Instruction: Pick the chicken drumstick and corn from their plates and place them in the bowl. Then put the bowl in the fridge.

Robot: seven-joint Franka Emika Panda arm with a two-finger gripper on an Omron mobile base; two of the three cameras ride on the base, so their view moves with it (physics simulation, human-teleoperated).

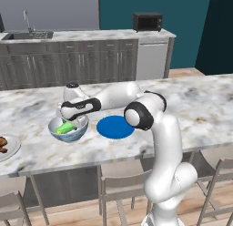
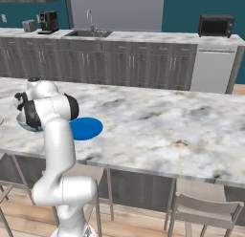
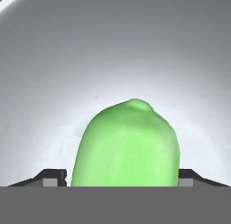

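- Gripper [image 1: 69,121] in the left base view hangs over the bowl [image 1: 81,129], reaching down into it from above; the jaws themselves are hidden by the hand, so their state cannot be read from this side. The corn [image 1: 65,128] lies inside the bowl, slanted, touching its inner wall. The blue plate [image 1: 114,127] sits bare just beside the bowl. The drumstick [image 1: 2,144] lies on the pale plate [image 1: 12,147], well apart from the bowl, at the picture's edge.
- Right base view: the arm's elbow covers most of the bowl [image 2: 22,122], of which a sliver of rim shows; the blue plate [image 2: 87,128] lies next to it. This side gives nothing on the jaws.
- Hand view: the corn [image 3: 128,146] stands between the two fingertips [image 3: 53,178], which sit wide apart at either flank. Whether they touch the husk I cannot tell; the bowl's whitish inside [image 3: 113,51] is behind it.
- Judgement: the step in hand is letting the corn go into the bowl. To do it well, spread the jaws fully clear of the husk, then lift straight up out of the bowl so neither finger drags the cob or clips the rim. The drumstick would come next.
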